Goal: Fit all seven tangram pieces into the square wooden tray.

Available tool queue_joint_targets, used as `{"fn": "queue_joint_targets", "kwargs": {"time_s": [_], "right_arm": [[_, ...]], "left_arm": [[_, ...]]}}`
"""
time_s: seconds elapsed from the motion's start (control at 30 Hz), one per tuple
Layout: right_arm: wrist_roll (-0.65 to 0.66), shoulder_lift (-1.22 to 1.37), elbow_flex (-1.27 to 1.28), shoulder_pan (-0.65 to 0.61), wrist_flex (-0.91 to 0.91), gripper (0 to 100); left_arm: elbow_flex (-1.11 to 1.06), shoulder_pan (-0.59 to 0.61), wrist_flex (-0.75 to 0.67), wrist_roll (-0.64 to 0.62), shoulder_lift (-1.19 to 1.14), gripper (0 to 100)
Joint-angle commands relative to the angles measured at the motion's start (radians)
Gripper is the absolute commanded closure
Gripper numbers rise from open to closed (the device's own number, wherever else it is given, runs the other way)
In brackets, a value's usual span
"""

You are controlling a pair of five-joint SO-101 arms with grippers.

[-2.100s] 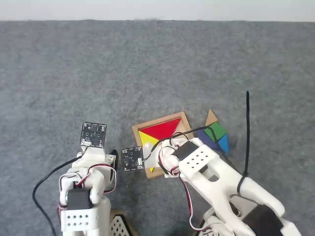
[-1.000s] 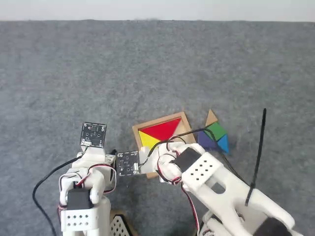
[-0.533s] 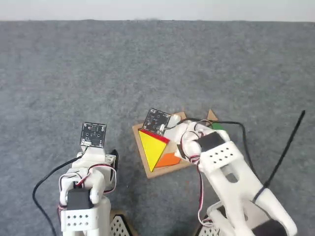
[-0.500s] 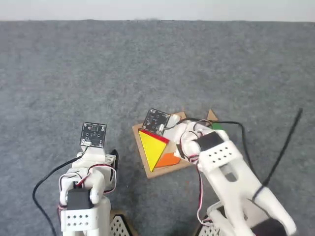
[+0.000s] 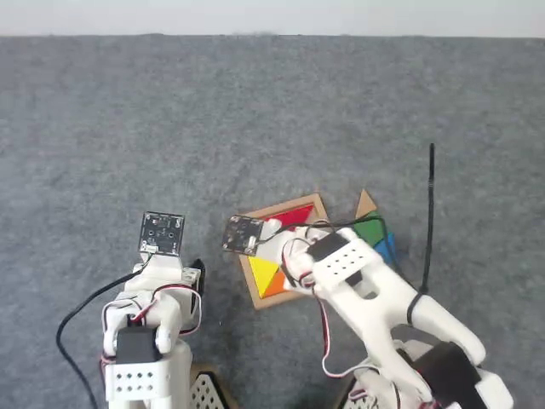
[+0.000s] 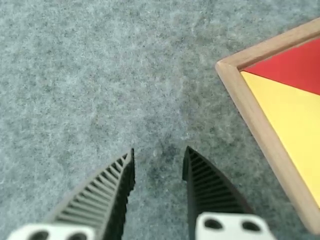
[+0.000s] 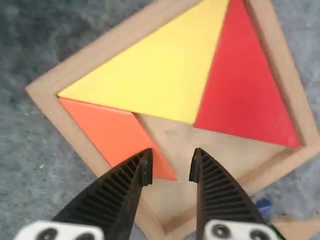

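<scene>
The square wooden tray [image 5: 317,204] lies on the grey mat with a red triangle [image 5: 289,217], a yellow triangle [image 5: 262,273] and an orange parallelogram [image 5: 287,286] in it. My right arm [image 5: 341,268] hangs over its middle. In the right wrist view my right gripper [image 7: 170,167] is open and holds nothing, above the orange parallelogram's tip and the tray's bare floor [image 7: 225,155], beside the yellow [image 7: 160,70] and red [image 7: 240,85] pieces. My left gripper [image 6: 159,160] is open over bare mat, just off the tray's corner [image 6: 255,125].
Loose pieces lie on the mat right of the tray: a tan triangle [image 5: 366,204], a green piece [image 5: 372,230] and a blue one [image 5: 387,249]. The left arm [image 5: 145,341] sits at the near left. Grey mat stretches wide beyond the tray.
My right wrist has swung from the tray's far side back over its middle and left, covering much of the yellow triangle and baring more red. The left arm has not moved.
</scene>
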State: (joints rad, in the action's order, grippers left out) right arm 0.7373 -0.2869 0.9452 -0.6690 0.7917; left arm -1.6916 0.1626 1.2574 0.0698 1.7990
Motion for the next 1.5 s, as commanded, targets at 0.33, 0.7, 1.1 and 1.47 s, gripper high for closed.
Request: {"fn": "queue_joint_targets", "kwargs": {"time_s": [0.33,0.7,1.1,1.47], "right_arm": [[-0.11,-0.084,-0.044,0.002,-0.001,84.3],[-0.207,-0.208,-0.083,0.211,0.048,84.3],[-0.417,0.214,-0.462,0.466,0.071,83.9],[-0.56,0.515,-0.743,0.556,0.191,83.9]], "left_arm": [[0.008,0.0,0.009,0.006,0.028,85],[0.008,0.0,0.009,0.006,0.028,85],[0.008,0.0,0.009,0.006,0.028,85],[0.008,0.0,0.009,0.006,0.028,85]]}}
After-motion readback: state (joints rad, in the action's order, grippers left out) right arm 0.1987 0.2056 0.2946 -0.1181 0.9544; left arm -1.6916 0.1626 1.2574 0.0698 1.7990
